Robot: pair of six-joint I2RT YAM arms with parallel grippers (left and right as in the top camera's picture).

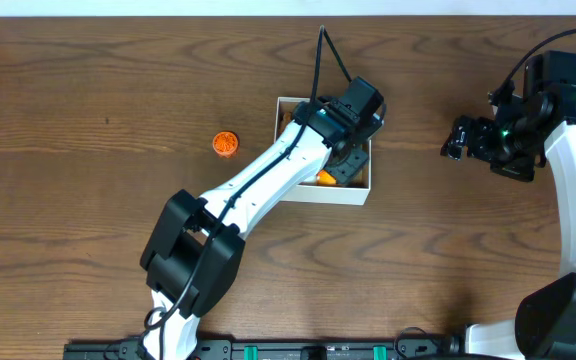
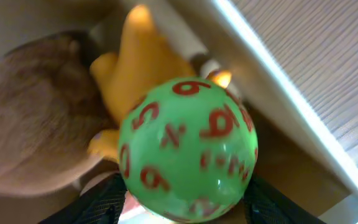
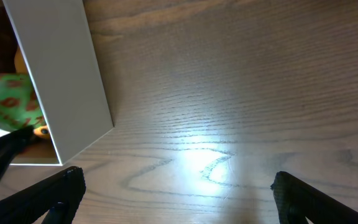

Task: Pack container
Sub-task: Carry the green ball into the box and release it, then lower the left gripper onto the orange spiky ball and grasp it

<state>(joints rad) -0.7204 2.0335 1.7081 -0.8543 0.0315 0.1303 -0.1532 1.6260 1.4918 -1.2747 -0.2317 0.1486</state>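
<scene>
The container (image 1: 330,196) is a square white-walled box with a tan inside, at the table's middle. My left gripper (image 1: 344,160) reaches down into it and is shut on a green ball with red numbers (image 2: 188,149), its fingers (image 2: 185,202) on either side of the ball. Under the ball lie a yellow toy (image 2: 138,68) and a brown furry toy (image 2: 30,118). The container's white wall (image 2: 278,81) runs past on the right. My right gripper (image 1: 461,137) is open and empty over bare table to the container's right; its view shows the wall (image 3: 61,74) and the ball (image 3: 8,102).
A small orange round toy (image 1: 225,144) lies on the wooden table left of the container. The left arm (image 1: 258,185) crosses the container's left side and hides much of its inside.
</scene>
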